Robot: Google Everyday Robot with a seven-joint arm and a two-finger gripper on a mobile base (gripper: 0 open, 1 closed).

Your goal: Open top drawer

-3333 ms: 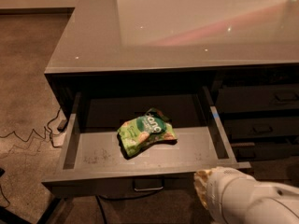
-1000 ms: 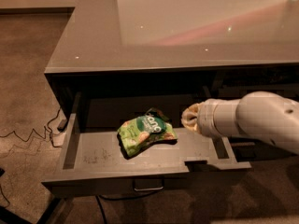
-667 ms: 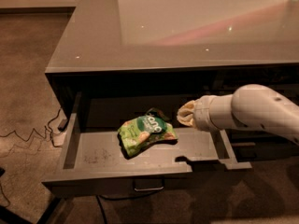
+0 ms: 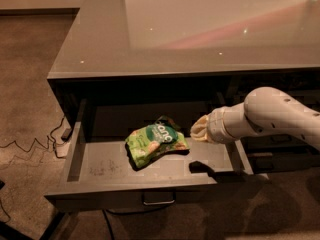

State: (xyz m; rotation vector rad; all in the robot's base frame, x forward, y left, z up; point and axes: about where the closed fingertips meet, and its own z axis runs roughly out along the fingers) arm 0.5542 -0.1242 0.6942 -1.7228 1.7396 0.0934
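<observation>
The top drawer stood pulled well out beneath the tabletop. The tool hung over the drawer's right rear part, just right of a snack bag; the tool was closed. The drawer was wide, dark grey and flat-fronted, with a small rectangular metal pull at centre. Its shallow tray was scuffed, and the crinkled green bag lay in it near the middle. The tabletop was glossy grey.

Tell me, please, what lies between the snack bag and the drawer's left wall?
Only bare, scuffed floor of the top drawer, in the camera view. The snack bag lies mid-tray; the gripper hangs right of it.
</observation>
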